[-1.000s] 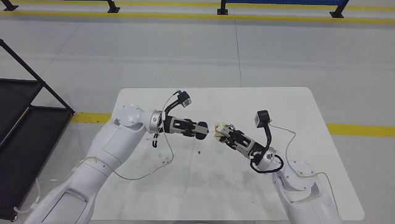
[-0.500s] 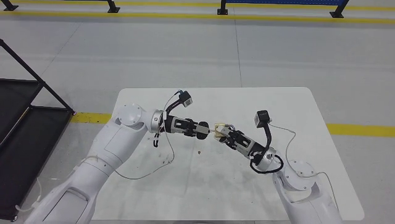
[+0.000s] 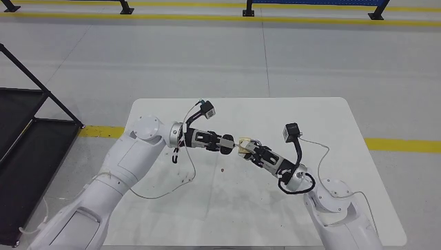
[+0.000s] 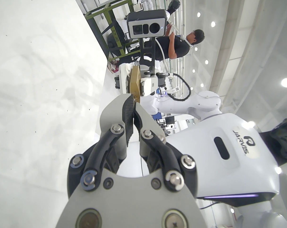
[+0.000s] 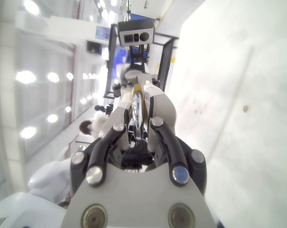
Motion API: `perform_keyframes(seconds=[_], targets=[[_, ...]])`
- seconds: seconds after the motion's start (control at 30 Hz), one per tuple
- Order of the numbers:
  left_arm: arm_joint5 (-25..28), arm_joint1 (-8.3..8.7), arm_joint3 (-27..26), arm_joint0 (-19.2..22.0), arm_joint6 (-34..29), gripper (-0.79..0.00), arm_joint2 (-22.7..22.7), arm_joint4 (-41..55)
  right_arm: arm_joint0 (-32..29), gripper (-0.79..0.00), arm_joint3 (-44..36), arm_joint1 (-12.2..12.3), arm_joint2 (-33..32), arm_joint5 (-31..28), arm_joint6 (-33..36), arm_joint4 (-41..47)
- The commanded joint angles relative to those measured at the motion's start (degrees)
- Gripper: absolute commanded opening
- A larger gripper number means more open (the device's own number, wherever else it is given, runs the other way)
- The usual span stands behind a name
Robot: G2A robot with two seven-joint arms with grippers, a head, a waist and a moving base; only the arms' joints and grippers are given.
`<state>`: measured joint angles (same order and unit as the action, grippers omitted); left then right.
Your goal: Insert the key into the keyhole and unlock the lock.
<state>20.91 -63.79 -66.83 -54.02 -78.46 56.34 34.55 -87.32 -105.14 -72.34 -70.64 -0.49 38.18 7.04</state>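
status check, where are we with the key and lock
left gripper shut on key, tip at lock. right gripper shut on lock. key seating unclear. no obstacle seen.

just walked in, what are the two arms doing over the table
The two arms meet above the middle of the white table. The right gripper is shut on a brass padlock and holds it off the surface. The left gripper is shut on the key, which it holds right at the padlock's end. The key is mostly hidden by that gripper, so I cannot tell whether it sits in the keyhole.
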Motion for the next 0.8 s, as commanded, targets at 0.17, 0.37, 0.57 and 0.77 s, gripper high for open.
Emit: perform_keyframes(seconds=[0.17,0.37,0.57,0.77], targets=[[0.29,-0.15,0.72,0.21,0.49,-0.785,0.14,0.01,0.13,-0.785,0.07,0.24,0.25,-0.39,0.23,0.20],[0.09,-0.27,0.82,0.26,-0.03,-0.785,-0.07,-0.21,0.17,-0.785,0.09,0.48,0.55,-0.64,0.62,0.09],[0.18,-0.37,0.67,0.23,-0.26,-0.785,-0.15,-0.30,0.24,-0.785,0.10,0.69,0.82,-0.71,0.76,0.18],[0.28,-0.43,0.68,0.07,-0.40,-0.785,-0.13,-0.32,0.40,-0.785,0.17,0.89,1.09,-0.66,0.89,0.15]])
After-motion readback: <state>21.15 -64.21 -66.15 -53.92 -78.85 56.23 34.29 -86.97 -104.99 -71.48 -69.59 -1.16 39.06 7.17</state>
